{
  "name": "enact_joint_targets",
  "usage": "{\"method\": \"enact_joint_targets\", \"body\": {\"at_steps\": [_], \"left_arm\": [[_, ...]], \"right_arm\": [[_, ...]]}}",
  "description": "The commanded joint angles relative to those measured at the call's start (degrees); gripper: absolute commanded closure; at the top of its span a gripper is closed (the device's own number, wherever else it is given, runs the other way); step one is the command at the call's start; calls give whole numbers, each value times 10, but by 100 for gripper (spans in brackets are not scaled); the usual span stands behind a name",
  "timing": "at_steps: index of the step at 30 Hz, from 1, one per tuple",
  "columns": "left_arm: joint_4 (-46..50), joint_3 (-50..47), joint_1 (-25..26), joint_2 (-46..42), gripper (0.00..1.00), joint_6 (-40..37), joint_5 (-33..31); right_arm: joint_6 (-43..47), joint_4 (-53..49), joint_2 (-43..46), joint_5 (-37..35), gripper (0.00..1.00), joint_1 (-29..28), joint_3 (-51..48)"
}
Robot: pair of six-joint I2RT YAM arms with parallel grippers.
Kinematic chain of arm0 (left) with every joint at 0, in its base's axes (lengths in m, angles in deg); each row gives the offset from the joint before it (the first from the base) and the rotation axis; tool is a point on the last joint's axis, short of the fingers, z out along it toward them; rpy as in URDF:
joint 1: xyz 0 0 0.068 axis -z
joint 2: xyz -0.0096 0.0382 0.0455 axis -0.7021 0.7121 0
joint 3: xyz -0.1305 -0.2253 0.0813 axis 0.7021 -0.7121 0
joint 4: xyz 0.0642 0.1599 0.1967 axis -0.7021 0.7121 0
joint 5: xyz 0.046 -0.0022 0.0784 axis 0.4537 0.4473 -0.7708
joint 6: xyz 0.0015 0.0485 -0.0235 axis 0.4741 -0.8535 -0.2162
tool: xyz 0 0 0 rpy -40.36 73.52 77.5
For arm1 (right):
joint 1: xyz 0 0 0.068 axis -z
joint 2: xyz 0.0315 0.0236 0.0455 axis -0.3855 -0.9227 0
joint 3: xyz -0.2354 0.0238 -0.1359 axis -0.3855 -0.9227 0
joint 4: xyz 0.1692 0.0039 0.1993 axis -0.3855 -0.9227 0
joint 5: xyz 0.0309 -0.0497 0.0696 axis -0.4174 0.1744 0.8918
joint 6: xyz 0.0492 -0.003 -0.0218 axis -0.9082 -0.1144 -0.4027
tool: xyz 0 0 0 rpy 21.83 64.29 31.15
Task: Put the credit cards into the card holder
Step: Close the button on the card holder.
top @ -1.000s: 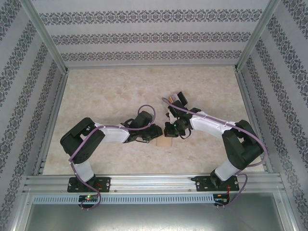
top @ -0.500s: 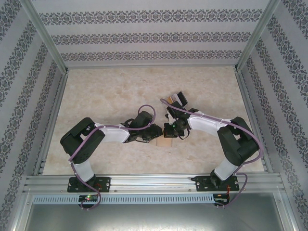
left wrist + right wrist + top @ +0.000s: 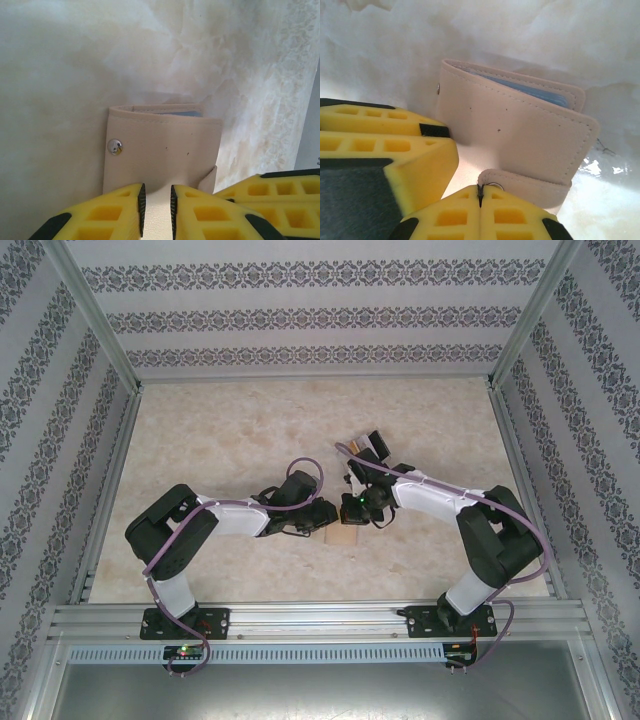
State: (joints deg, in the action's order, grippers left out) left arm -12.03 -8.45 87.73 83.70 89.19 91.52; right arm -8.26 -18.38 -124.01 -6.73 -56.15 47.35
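Tan card holder (image 3: 165, 150), folded shut, lying flat, bluish credit card (image 3: 530, 91) edge inside

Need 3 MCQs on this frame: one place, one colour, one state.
1. The card holder lies: A) middle of the table, nearer side B) far left corner C) against the right wall.
2. Colour inside its open edge: A) red B) bluish C) green.
3. The left fingers are: A) spread wide B) closed on the holder's edge C) off the holder.
Key: A, tan patch mid-table in the top view; B, bluish layer under the cover; C, no tan edge is gripped between them.
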Motion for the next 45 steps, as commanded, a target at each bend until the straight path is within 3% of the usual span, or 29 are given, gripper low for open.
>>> {"method": "enact_joint_targets", "body": {"at_steps": [1, 16, 30, 38, 45], "left_arm": [[6, 9, 8, 8, 77, -3, 4], [10, 20, 7, 9, 77, -15, 10], [8, 22, 8, 11, 77, -11, 14], [6, 21, 8, 15, 77, -10, 16], [1, 19, 8, 17, 77, -7, 17]], "right_arm": [[16, -53, 13, 3, 100, 4, 26], [10, -67, -16, 9, 100, 7, 45], [16, -100, -25, -39, 100, 0, 52], [7, -62, -48, -6, 100, -9, 57], [3, -69, -60, -27, 100, -14, 51]]}}
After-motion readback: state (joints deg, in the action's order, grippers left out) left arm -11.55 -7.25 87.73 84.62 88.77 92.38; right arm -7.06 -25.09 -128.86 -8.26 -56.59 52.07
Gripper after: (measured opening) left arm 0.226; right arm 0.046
